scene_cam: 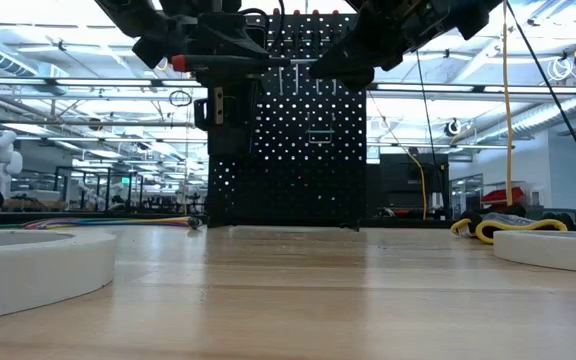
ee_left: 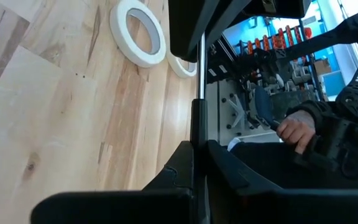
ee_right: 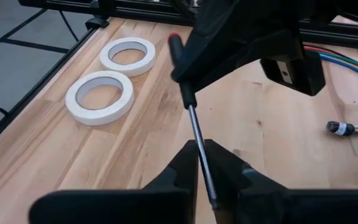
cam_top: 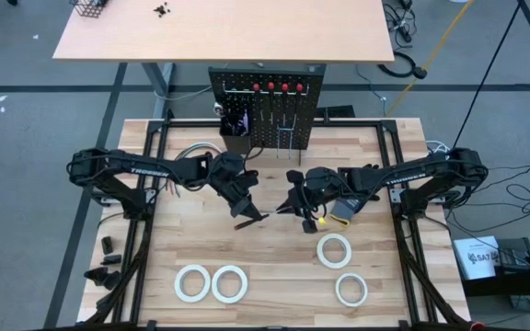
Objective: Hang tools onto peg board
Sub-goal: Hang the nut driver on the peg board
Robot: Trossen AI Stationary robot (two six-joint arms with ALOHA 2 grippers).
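A screwdriver (ee_right: pixel 193 127) with a black handle, a red butt end and a silver shaft hangs over the table's middle between my two grippers. My left gripper (cam_top: pixel 247 211) is shut on its handle. My right gripper (cam_top: pixel 291 208) is shut on its shaft. The black peg board (cam_top: pixel 267 110) stands upright at the table's far edge, with red-handled screwdrivers hanging along its top. White tape rolls (cam_top: pixel 192 283) (cam_top: pixel 230 284) (cam_top: pixel 335 249) lie flat on the near half of the table. My left gripper pinches the screwdriver's black handle (ee_right: pixel 180 62) between its two fingers, near the shaft end, coming slanting down from the table's left. The screwdriver is clear of the table. My right gripper pinches the silver shaft (ee_right: pixel 199 163) between its two fingers, toward the tip end. The fingers come slanting down from the table's right, and the shaft runs on between them toward the wrist. The tip shows past the fingers, on the wrist side.
A black-and-yellow flat object (cam_top: pixel 336 213) lies just under my right arm. A cable bundle (cam_top: pixel 184 153) lies at the far left beside the board. A fourth roll (cam_top: pixel 351 290) lies near right. A person's hand (ee_left: pixel 294 132) shows beyond the table.
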